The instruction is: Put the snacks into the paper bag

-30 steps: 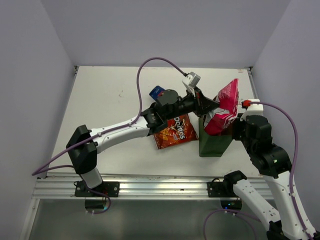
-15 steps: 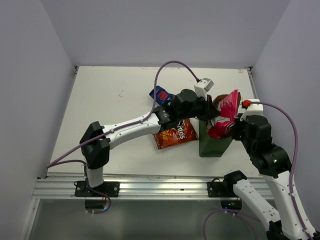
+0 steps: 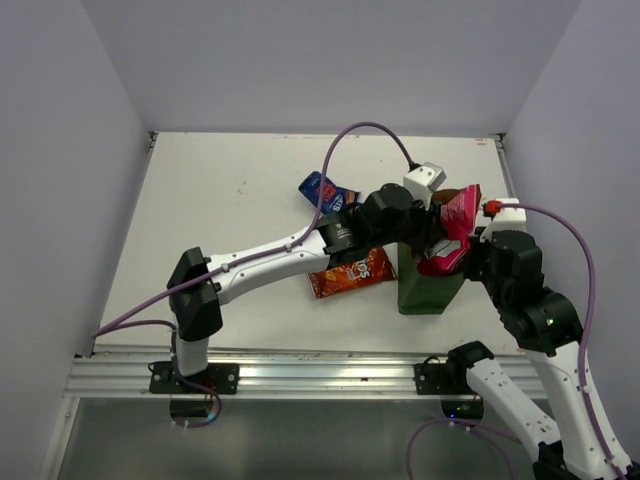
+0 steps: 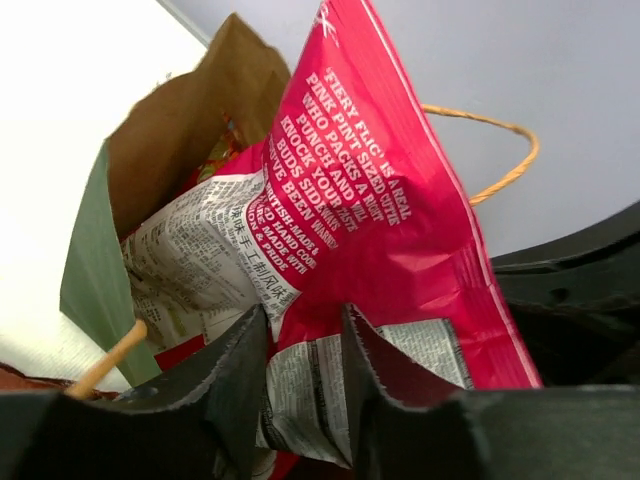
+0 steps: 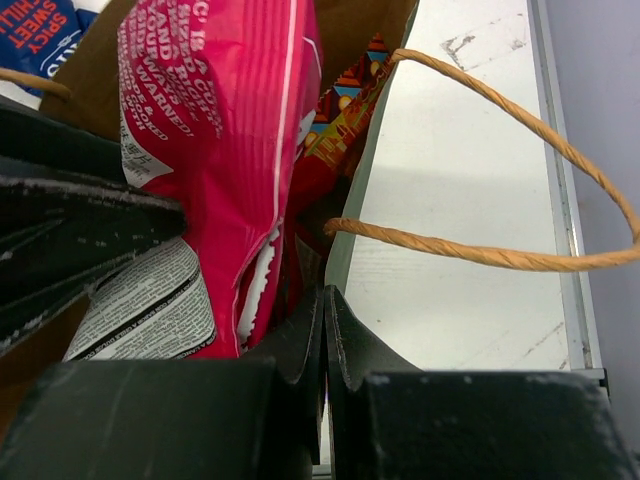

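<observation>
The dark green paper bag (image 3: 428, 288) stands upright at the right of the table. My left gripper (image 3: 432, 218) is over its mouth, letting go of the large pink-white packet (image 3: 455, 228), which is partly inside the bag with its top sticking out. In the left wrist view the packet (image 4: 370, 200) is between my parted fingers (image 4: 240, 365) and the bag's brown inside (image 4: 190, 130) shows. My right gripper (image 5: 325, 295) is shut on the bag's green rim (image 5: 365, 200) beside a rope handle (image 5: 520, 255). A red packet (image 5: 340, 120) sits inside. The Doritos bag (image 3: 350, 273) and the blue bag (image 3: 325, 190) lie on the table.
The Doritos bag lies just left of the paper bag, under my left forearm. The blue bag lies behind it towards the table's middle. The right wall and the table's right edge (image 3: 505, 165) are close to the paper bag. A purple cable (image 3: 350, 135) arcs over the left arm.
My left gripper has moved down, over the bag's mouth, and lowered the pink-white packet deeper into the bag. The right gripper has stayed on the bag's rim.
</observation>
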You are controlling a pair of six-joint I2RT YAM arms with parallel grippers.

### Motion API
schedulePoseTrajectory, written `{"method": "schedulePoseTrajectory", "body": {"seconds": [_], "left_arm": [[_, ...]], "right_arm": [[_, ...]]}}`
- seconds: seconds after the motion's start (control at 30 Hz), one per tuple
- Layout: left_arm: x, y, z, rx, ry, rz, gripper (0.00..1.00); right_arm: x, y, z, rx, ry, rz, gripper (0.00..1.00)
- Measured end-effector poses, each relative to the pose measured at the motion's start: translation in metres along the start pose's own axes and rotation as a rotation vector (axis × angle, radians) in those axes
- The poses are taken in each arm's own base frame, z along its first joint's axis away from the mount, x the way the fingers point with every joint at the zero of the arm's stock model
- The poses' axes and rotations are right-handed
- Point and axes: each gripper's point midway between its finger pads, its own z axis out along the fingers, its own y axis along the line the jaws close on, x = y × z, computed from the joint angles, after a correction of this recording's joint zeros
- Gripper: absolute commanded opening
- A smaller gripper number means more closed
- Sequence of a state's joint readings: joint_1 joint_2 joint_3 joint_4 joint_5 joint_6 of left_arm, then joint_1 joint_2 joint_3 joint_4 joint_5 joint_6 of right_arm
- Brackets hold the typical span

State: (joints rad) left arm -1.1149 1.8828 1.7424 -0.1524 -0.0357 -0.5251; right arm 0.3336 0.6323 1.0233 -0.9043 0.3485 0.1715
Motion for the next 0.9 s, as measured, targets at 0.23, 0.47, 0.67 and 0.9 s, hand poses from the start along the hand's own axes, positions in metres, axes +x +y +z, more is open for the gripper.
{"method": "schedulePoseTrajectory", "body": {"seconds": [0.23, 0.47, 0.67, 0.9], "left_arm": [[-0.065, -0.043, -0.042, 0.041, -0.224, 0.128, 0.48], [-0.184, -0.038, -0.199, -0.072, -0.681, 0.087, 0.64], [-0.112, 0.105, -0.201, -0.449, -0.571, -0.034, 0.68], [0.148, 0.224, -0.168, -0.742, 0.072, -0.036, 0.80]], "right_arm": [[0.000, 0.000, 0.000, 0.000, 0.000, 0.000, 0.00], [-0.001, 0.000, 0.000, -0.001, -0.003, 0.001, 0.00], [-0.001, 0.000, 0.000, -0.001, -0.002, 0.001, 0.00], [-0.001, 0.001, 0.000, -0.002, -0.002, 0.001, 0.00]]}}
